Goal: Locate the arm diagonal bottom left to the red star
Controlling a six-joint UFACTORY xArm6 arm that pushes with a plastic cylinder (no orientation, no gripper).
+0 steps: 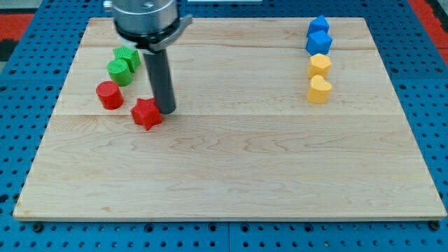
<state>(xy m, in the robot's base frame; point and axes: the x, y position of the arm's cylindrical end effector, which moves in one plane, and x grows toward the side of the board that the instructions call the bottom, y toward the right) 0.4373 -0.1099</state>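
The red star lies on the wooden board at the view's left. My tip rests on the board just to the star's right, touching or nearly touching it. The dark rod rises from there to the arm's head at the view's top left.
A red cylinder lies left of the star. Two green blocks lie above it, beside the rod. At the view's upper right, two blue blocks stand above a yellow block and a yellow heart.
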